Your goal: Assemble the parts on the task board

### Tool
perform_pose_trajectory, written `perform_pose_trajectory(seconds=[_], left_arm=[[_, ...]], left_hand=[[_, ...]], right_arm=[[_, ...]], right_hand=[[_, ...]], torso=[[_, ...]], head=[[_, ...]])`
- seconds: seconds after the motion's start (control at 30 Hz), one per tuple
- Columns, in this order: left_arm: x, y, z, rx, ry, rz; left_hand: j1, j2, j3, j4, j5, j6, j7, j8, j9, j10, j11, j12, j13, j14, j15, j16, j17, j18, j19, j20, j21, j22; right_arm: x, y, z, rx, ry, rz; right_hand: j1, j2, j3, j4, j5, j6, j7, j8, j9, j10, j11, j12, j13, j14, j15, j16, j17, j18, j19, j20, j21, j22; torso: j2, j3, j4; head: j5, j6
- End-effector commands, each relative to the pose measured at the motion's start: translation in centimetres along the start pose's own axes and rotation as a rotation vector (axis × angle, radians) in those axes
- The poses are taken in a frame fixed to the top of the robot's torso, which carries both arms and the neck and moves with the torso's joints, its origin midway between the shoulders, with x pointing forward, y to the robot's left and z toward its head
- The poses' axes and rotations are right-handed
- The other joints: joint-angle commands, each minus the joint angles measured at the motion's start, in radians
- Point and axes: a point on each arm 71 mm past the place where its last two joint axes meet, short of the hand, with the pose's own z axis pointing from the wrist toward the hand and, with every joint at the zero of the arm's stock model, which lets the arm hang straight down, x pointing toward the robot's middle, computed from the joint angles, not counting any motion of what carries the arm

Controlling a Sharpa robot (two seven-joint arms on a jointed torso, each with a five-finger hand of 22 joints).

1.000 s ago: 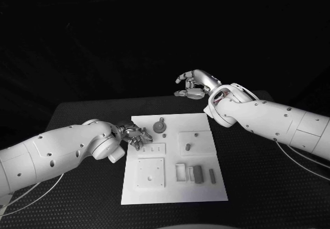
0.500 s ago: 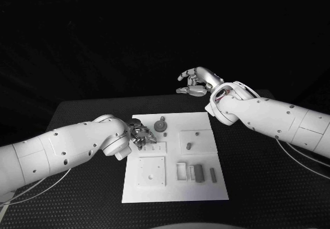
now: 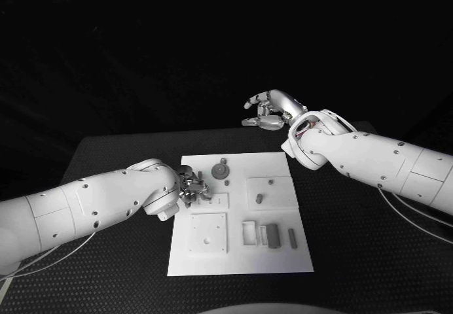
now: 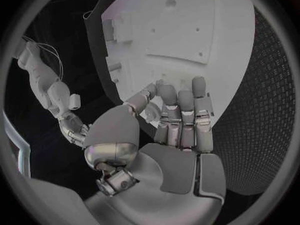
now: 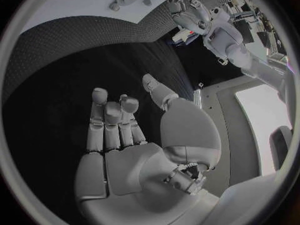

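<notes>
So the left hand (image 3: 192,186) has crept further in over the far-left part of the task board (image 3: 283,258) compared with a second ago, and now it's sitting right by the small slotted plate (image 3: 213,203), just below the round disc part (image 3: 219,173). Its fingers look bunched together over the board, but I honestly can't tell if it's pinching anything. The right hand (image 3: 269,111) has stayed where it was; it's hanging well beyond the far edge of the worktop (image 3: 113,154), fingers loosely curled, nothing in it. The upright grey parts (image 3: 271,237) in their holder look untouched. My guess: the left is lining up a pick or a placement near that plate.
</notes>
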Motion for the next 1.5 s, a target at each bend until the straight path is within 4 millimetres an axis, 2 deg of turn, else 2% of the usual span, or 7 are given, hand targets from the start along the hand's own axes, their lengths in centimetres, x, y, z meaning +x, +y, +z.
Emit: perform_pose_trajectory(seconds=[0.03,0.17,0.27,0.33,0.47,0.63,1.5], left_arm=[[0.1,-0.3,0.0,-0.003,0.001,0.023],[0.3,-0.4,0.0,-0.001,0.01,0.03],[0.3,-0.5,0.1,0.0,0.011,0.032],[0.4,-0.5,0.1,0.001,0.013,0.033],[0.4,-0.7,0.1,0.003,0.017,0.036],[0.6,-0.7,0.2,0.001,0.027,0.043],[0.6,-0.4,0.7,-0.02,0.051,0.063]], left_hand=[[0.003,0.009,0.007,-0.001,-0.002,0.064,-0.049,0.0,0.236,0.017,-0.037,0.004,0.001,-0.003,-0.008,0.006,-0.002,-0.015,-0.006,0.001,0.006,0.023],[0.002,0.01,0.007,-0.001,-0.002,0.064,-0.049,-0.001,0.236,0.017,-0.037,0.004,0.002,-0.003,-0.008,0.006,-0.002,-0.015,-0.006,0.001,0.007,0.023],[0.002,0.01,0.008,-0.002,-0.002,0.064,-0.049,-0.002,0.237,0.017,-0.037,0.005,0.002,-0.003,-0.007,0.006,-0.002,-0.015,-0.007,0.0,0.007,0.023],[0.002,0.01,0.008,-0.002,-0.002,0.064,-0.049,-0.002,0.237,0.017,-0.037,0.005,0.002,-0.003,-0.007,0.007,-0.002,-0.015,-0.007,0.0,0.007,0.023],[0.001,0.01,0.008,-0.003,-0.002,0.064,-0.049,-0.003,0.237,0.017,-0.037,0.005,0.002,-0.003,-0.007,0.007,-0.003,-0.015,-0.007,0.0,0.008,0.023],[0.001,0.011,0.009,-0.004,-0.001,0.065,-0.049,-0.003,0.238,0.017,-0.037,0.006,0.003,-0.003,-0.007,0.008,-0.003,-0.015,-0.007,0.0,0.008,0.023],[-0.01,0.015,0.012,-0.008,0.0,0.071,-0.05,-0.012,0.246,0.014,-0.038,0.01,0.006,-0.005,-0.007,0.014,-0.008,-0.015,-0.009,0.0,0.014,0.023]], right_arm=[[0.1,0.1,0.1,-0.003,0.005,0.018],[0.1,-0.3,0.1,0.018,0.013,0.104],[0.2,-0.4,0.2,0.023,0.021,0.161],[0.2,-0.5,0.2,0.026,0.027,0.197],[0.3,-0.5,0.3,0.029,0.033,0.233],[0.4,-0.7,0.4,0.038,0.041,0.285],[0.5,-1.0,0.5,0.068,0.037,0.337]], right_hand=[[0.004,-0.002,0.002,0.001,0.003,0.008,0.002,0.007,0.002,-0.006,-0.001,0.006,-0.001,0.0,0.003,0.0,-0.002,0.009,-0.004,0.003,-0.005,0.01],[-0.019,-0.011,0.008,0.013,0.007,-0.003,0.006,0.003,-0.001,-0.065,0.006,-0.051,-0.035,-0.051,0.01,-0.055,-0.027,0.0,-0.066,0.02,-0.048,-0.003],[-0.046,-0.016,0.029,0.017,-0.003,-0.013,0.023,0.003,0.0,-0.199,0.028,-0.236,-0.157,-0.192,0.037,-0.24,-0.122,-0.04,-0.237,0.063,-0.178,-0.051],[-0.056,0.005,0.049,0.018,0.002,-0.018,0.045,0.008,0.003,-0.276,0.05,-0.39,-0.275,-0.284,0.103,-0.406,-0.215,-0.075,-0.366,0.095,-0.284,-0.098],[-0.062,-0.005,0.047,-0.003,0.007,-0.022,0.054,0.017,0.008,-0.363,0.097,-0.56,-0.412,-0.422,0.202,-0.61,-0.328,-0.124,-0.528,0.13,-0.4,-0.143],[-0.053,0.009,0.035,-0.001,0.004,-0.038,0.058,0.029,0.011,-0.344,0.133,-0.724,-0.591,-0.463,0.272,-0.819,-0.465,-0.165,-0.644,0.154,-0.472,-0.151],[-0.027,0.026,0.001,0.004,0.003,-0.058,0.062,0.051,0.002,-0.281,0.145,-0.85,-0.782,-0.459,0.296,-0.973,-0.584,-0.195,-0.733,0.172,-0.53,-0.118]], torso=[[0.0,-0.0007,-0.0007],[0.0,-0.0005,-0.0014],[0.001,-0.0006,-0.0017],[0.001,-0.0004,-0.002],[0.0,-0.0005,-0.0008],[0.0,0.0001,-0.0004],[0.0,-0.0006,-0.0006]], head=[[0.0,0.0],[0.002,0.0],[0.0,0.0],[0.001,0.0],[-0.002,0.0],[-0.003,-0.001],[-0.002,-0.004]])
